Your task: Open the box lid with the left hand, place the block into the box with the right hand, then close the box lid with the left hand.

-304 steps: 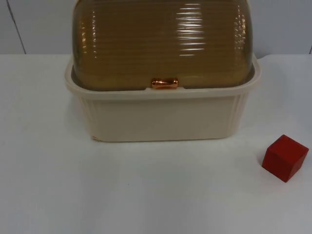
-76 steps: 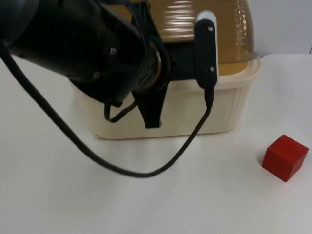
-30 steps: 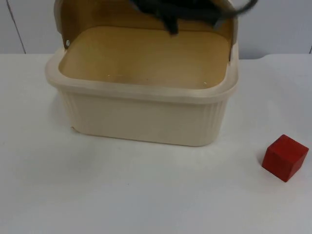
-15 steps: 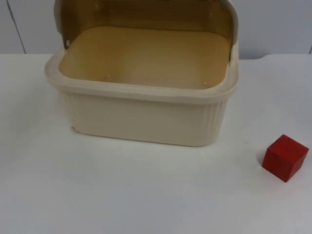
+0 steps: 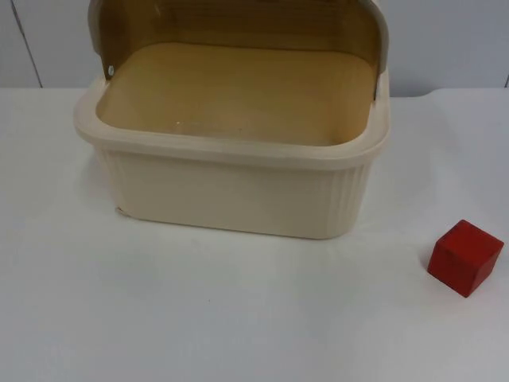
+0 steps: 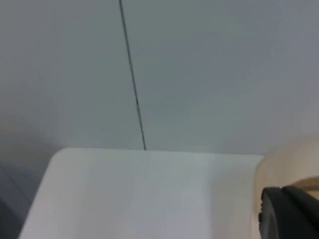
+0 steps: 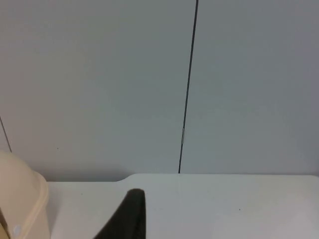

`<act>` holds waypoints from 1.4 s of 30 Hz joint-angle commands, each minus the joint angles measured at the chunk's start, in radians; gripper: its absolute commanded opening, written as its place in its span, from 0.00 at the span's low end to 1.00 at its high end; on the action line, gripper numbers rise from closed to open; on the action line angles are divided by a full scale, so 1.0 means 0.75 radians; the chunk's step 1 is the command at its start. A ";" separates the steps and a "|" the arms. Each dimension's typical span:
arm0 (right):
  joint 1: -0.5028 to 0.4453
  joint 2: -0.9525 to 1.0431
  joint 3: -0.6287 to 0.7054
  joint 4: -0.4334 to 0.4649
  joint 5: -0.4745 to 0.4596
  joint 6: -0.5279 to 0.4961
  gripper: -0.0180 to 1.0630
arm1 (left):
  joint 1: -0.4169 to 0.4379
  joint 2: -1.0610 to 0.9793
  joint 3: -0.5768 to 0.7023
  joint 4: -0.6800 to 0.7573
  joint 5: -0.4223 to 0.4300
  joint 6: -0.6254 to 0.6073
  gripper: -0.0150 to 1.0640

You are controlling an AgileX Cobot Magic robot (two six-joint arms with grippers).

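Note:
The cream box [image 5: 231, 195] stands at the middle back of the table in the top view, with its amber ribbed lid [image 5: 238, 22] rolled back over the rear. Its tan floor is bare. A red block [image 5: 465, 257] lies on the table to the front right of the box, apart from it. One black fingertip [image 6: 291, 214] of my left gripper is in the left wrist view, beside a cream edge of the box [image 6: 279, 162]. My right gripper's fingertip [image 7: 127, 216] hangs over the white table with nothing against it, and a corner of the box [image 7: 22, 199] is off to its side.
The white table [image 5: 238, 318] spreads bare in front of the box and around the block. The grey partition wall [image 5: 445, 40] with a dark vertical seam [image 7: 188, 89] closes off the back of the table.
The left arm, which hung over the raised lid earlier, has pulled back out of the top view. The lid stays open, and the box and block have not moved.

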 commanded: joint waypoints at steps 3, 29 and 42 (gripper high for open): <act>0.005 0.000 -0.008 0.003 -0.002 0.004 0.99 | 0.003 -0.058 0.075 -0.103 -0.042 0.135 0.01; 0.005 0.000 -0.003 0.016 0.032 0.004 0.99 | 0.003 -0.064 0.147 -0.017 -0.075 0.109 0.99; 0.007 0.425 0.000 0.421 0.153 -0.420 0.99 | 0.003 -0.171 0.147 -0.035 -0.141 0.085 0.99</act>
